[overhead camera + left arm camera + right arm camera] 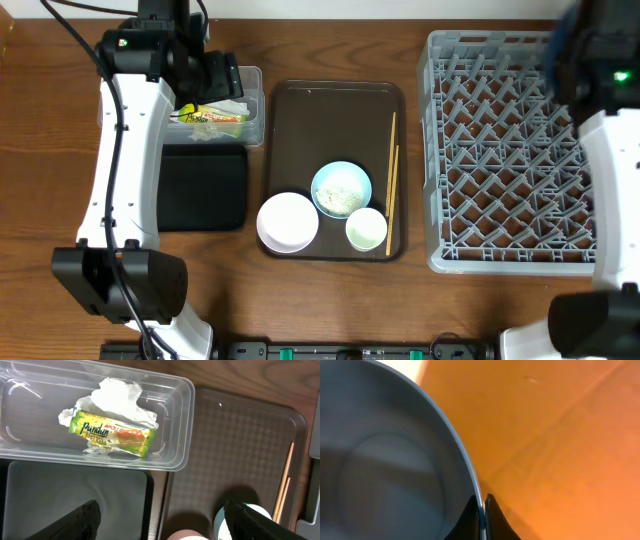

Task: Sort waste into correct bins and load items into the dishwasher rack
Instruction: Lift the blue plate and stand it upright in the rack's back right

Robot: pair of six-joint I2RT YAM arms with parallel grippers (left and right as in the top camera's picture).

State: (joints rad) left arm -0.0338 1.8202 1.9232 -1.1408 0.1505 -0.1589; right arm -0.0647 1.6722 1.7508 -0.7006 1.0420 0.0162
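Observation:
My left gripper (215,75) (160,510) is open and empty, above the clear tub (255,110) (185,420). The tub holds the crumpled white napkin (120,397) and the yellow-green wrapper (215,117) (112,435). The flat black tray (205,185) lies in front of the tub. My right gripper (585,55) (482,500) is shut on the rim of the dark blue dish (395,460), over the far edge of the grey rack (510,150). The light blue bowl (341,188) holds rice. The white bowl (288,221), pale cup (366,228) and chopsticks (391,185) lie beside it.
The bowls, cup and chopsticks sit on a brown serving tray (300,130) between the bins and the rack. The rack shows no dishes in it. Brown wooden table lies all around.

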